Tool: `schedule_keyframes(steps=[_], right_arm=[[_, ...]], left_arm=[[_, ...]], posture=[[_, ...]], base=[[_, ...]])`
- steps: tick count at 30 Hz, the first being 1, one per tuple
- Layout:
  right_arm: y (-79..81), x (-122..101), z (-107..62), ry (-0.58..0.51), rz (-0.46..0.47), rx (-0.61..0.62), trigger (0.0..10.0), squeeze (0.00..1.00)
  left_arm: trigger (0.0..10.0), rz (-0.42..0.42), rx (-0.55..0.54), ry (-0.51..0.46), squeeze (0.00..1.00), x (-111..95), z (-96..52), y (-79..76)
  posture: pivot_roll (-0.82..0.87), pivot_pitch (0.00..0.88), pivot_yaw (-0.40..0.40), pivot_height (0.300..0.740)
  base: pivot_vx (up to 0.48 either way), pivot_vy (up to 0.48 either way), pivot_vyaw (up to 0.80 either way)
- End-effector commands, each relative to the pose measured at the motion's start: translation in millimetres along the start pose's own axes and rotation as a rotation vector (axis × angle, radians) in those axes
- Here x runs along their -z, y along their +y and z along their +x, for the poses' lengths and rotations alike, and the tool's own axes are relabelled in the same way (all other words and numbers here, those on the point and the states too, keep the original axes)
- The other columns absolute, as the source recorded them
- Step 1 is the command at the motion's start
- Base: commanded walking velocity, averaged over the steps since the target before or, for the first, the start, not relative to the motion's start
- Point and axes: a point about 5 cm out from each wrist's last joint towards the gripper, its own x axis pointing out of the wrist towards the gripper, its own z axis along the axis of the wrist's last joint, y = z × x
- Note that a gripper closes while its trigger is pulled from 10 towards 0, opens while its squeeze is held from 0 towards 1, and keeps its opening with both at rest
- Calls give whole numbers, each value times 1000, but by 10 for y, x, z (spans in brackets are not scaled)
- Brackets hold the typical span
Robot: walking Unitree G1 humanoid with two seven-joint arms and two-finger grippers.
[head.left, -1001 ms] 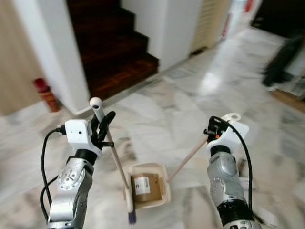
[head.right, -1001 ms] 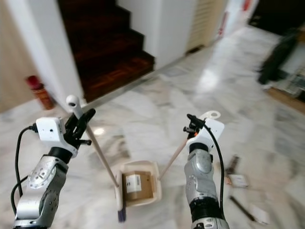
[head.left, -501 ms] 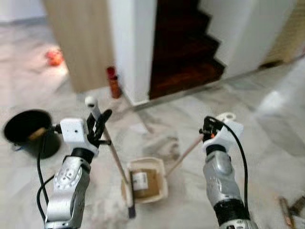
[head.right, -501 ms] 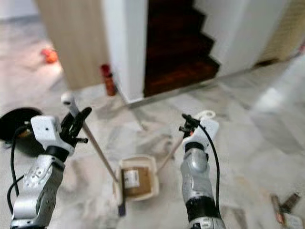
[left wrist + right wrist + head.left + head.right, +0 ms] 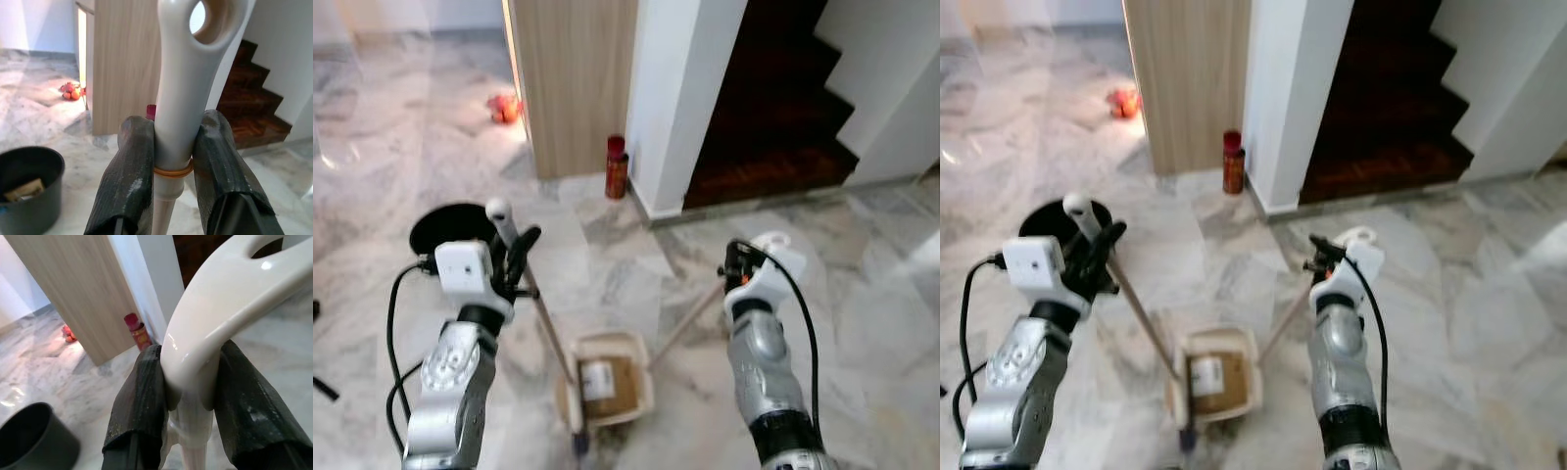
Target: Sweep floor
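- Left gripper [image 5: 173, 161] is clamped on the white top of the broom handle [image 5: 540, 313]; both black fingers [image 5: 128, 176] are pressed against the grip, just under its hanging hole.
- Right gripper [image 5: 188, 382] is clamped on the curved white handle of the dustpan [image 5: 609, 382], with a finger on either side of the neck below the loop.
- Both tools are held low in front of the robot: the broom head [image 5: 578, 438] is seen at the near edge of the pan, and the pan itself is either resting on the marble floor [image 5: 401, 196] or carried just above it; which of the two cannot be told.
- One brown piece of cardboard-like rubbish [image 5: 605, 380], bearing a white label, is seen lying in the pan, so some litter is judged to be collected already.
- Emptying is judged to be left: a black bin [image 5: 450, 227] stands near on the robot's left, with a scrap visible inside it in the left wrist view.
- An orange-red heap [image 5: 502, 108] is seen lying on the floor beyond the wooden panel [image 5: 573, 78]; what it is cannot be made out, and it may be left to sweep.
- Counted: one broom, one dustpan, one bin, one red canister [image 5: 616, 168] at the foot of the white pillar [image 5: 680, 88], one dark staircase [image 5: 773, 108].
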Motion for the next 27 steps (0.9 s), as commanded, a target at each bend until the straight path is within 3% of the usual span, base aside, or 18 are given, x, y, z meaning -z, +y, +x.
schedule_keyframes(steps=[1, 11, 27], right_arm=[[11, -128, 34, -53, 60, -6, 10000, 0], [26, -129, 38, -51, 47, -14, 10000, 0], [44, -105, 37, -35, 49, -27, 10000, 0]], left_arm=[[10000, -32, 36, -12, 0, -22, 20, -104], [10000, -30, 32, -10, 0, -21, 21, -96], [10000, -21, 25, 0, 0, -2, 16, -84]], posture=[[180, 86, -56, 740], [181, 88, -56, 740], [182, 72, -54, 740]], base=[[0, 330, 0], [0, 328, 0], [0, 286, 344]])
